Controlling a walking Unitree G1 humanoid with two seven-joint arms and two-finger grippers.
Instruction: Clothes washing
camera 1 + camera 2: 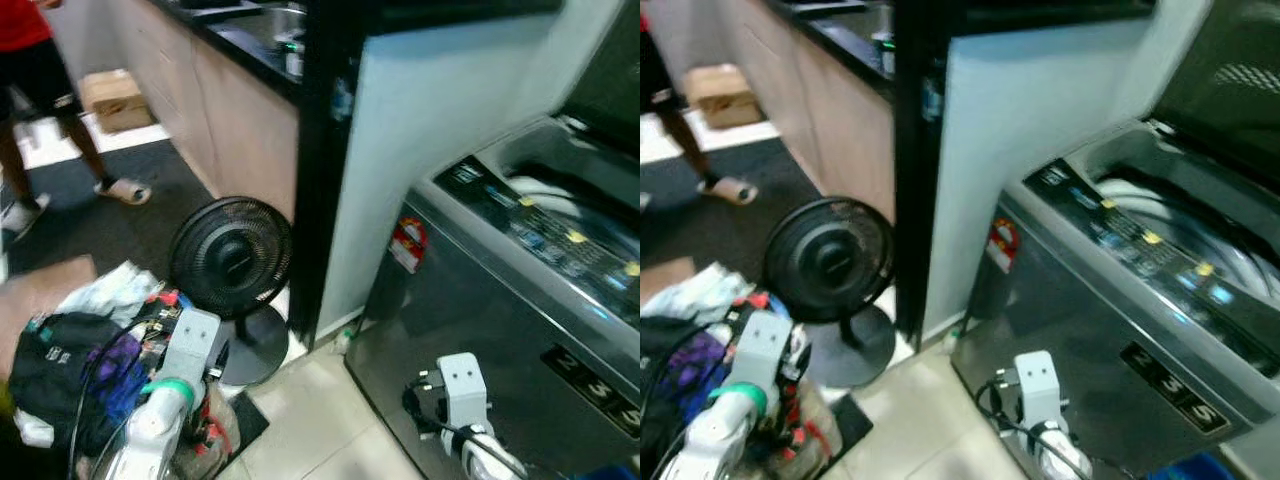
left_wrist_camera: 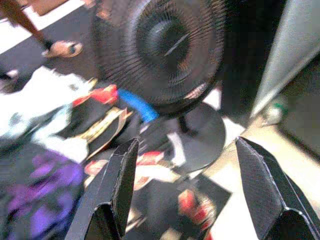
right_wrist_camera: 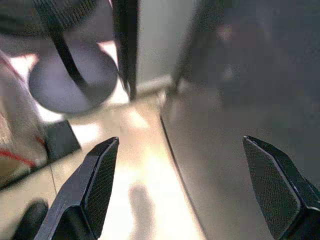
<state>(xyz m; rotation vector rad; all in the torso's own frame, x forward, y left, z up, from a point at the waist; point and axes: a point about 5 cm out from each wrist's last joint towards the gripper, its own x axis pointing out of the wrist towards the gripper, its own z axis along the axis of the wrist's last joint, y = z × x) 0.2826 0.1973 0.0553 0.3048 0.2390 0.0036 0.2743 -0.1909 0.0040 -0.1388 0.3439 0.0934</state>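
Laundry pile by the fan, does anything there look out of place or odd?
Yes: the clothes lie heaped on a bundle against the black pedestal fan, crowding its base. The washing machine stands lid-open, unloaded.

A strip of pale tiled floor (image 1: 320,420) lies open in the near middle, between the heap of clothes (image 1: 85,370) at near left and the washing machine (image 1: 480,350) at right. A black standing fan (image 1: 232,258) blocks the left side of that strip, its round base (image 1: 250,352) just beside the clothes, and a dark vertical panel (image 1: 325,170) closes the far end. The machine's lid is up, leaving its top opening (image 1: 1180,215) reachable from above.
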